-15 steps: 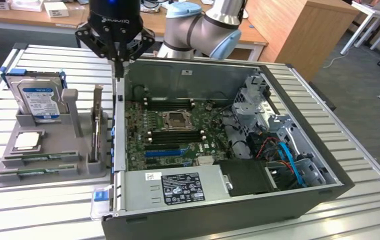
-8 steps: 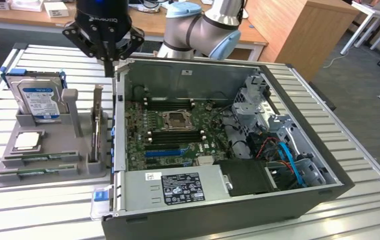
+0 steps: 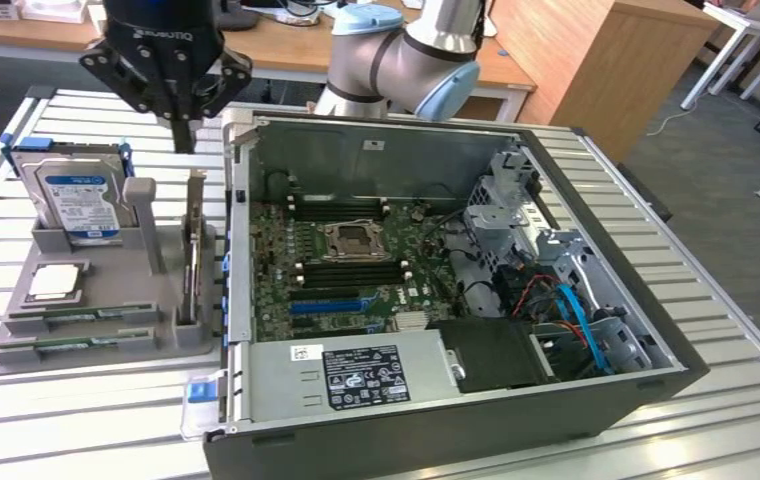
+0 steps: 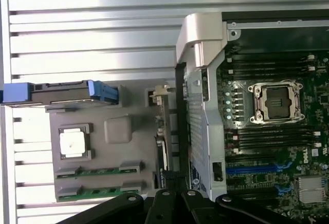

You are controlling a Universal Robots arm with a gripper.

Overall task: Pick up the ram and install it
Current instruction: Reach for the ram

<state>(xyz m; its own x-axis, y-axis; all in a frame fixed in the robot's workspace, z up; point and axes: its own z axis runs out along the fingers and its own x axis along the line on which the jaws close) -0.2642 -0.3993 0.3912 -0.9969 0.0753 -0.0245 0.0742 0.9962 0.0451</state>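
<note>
Hanging high in the exterior view's upper left: gripper [image 3: 187, 142], shut tight, fingers pressed together with nothing between them. Directly below, the far end of a grey tray [image 3: 180, 340] on the slatted table [image 3: 60, 420], with an upright expansion card [image 3: 195, 250] just under the fingertips and a blue-labelled hard drive [image 3: 80, 200] standing toward the exterior view's left. Standing on edge in the tray's two front slots, side by side and parallel: first ram stick [image 3: 84, 316] and second ram stick [image 3: 71, 345], green, untouched, well apart from the gripper and far lower, at the opposite end of the tray. Between drive and sticks, a square processor [image 3: 57, 282]. Toward the exterior view's right, just beside the tray, an open computer case [image 3: 353, 160] with motherboard [image 3: 340, 290] exposed, long slots dark.
</note>
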